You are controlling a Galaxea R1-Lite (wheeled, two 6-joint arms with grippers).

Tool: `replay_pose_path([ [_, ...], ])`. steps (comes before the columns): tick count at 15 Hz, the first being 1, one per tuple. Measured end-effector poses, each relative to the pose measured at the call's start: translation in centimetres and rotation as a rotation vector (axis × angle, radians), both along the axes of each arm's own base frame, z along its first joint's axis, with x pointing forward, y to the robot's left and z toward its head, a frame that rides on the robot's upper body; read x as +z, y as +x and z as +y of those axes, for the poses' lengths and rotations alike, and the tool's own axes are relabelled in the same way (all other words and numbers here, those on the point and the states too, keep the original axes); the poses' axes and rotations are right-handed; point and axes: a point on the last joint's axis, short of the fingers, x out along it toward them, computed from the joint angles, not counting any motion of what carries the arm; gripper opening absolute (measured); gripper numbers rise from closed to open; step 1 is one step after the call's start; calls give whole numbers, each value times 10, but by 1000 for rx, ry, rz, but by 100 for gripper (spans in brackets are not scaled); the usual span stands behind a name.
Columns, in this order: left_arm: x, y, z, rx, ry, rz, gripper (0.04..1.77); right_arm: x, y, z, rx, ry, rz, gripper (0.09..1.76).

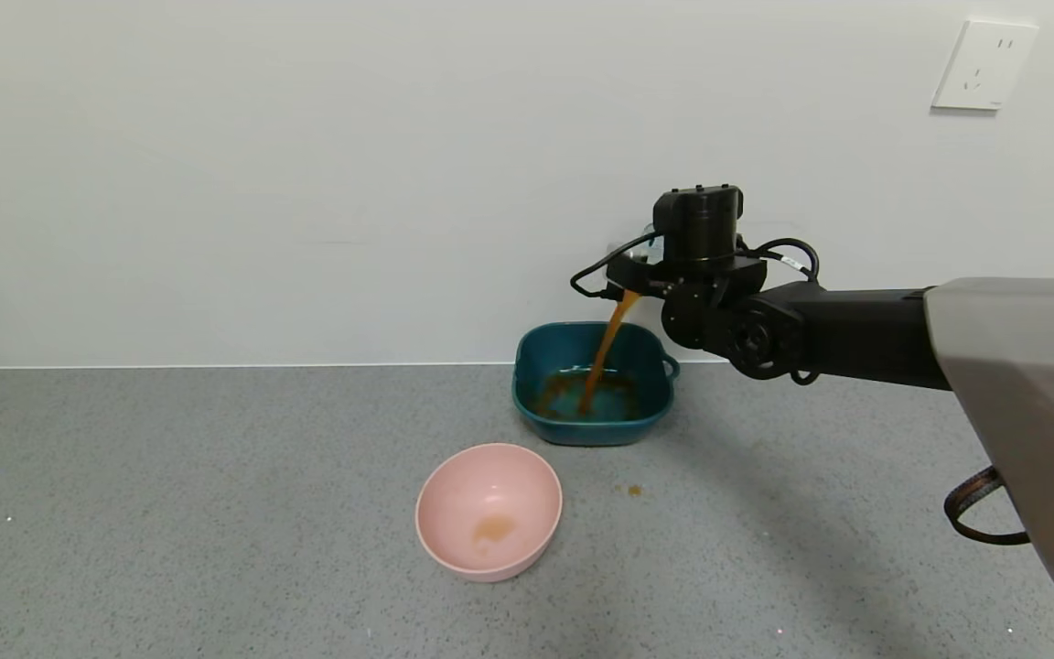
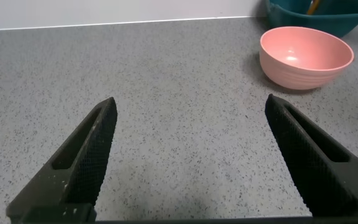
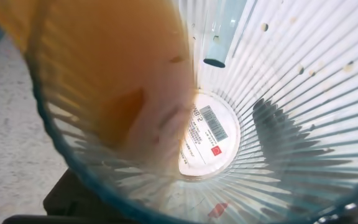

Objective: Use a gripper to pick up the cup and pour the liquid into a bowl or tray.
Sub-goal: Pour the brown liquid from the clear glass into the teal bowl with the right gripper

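The jaws of the right gripper (image 1: 629,275) are closed on the cup (image 3: 229,118), which is held tipped above the far rim of the teal dish (image 1: 538,414). In the head view the cup itself is mostly hidden behind the black wrist and its cables; only a sliver of it is seen at the gripper's left side. In the right wrist view the ribbed translucent wall of the cup fills the frame, a round white label is seen through its base, and the liquid (image 1: 602,360) is gathered against the lower side toward the rim. From the cup's lip a reddish-brown stream is seen falling at a slight slant into the teal dish, where a shallow pool is spread over the bottom.

The teal dish is set on the grey speckled surface (image 1: 170,513) close to the white wall, with its small loop handle at the corner toward the right arm. Nearer the robot and slightly to the left, apart from the dish, a round pink bowl (image 1: 489,510) is placed upright, with a pale orange smear inside it. A few small brown drops (image 1: 632,491) are seen on the surface between the two vessels.

The left gripper (image 2: 191,165) is held clear above bare surface well to the left, its jaws spread wide with nothing between them.
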Motion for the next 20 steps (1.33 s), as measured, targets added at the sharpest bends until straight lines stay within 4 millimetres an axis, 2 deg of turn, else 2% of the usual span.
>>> replay_pose_path([
  [7,0,0,0,0,0,1,172,9,-3,6,29,-159,-34,131],
  [15,0,0,0,0,0,1,172,1,-15,27,74,-353,-55,130],
  [20,0,0,0,0,0,1,172,-1,-19,31,83,-472,-62,130],
])
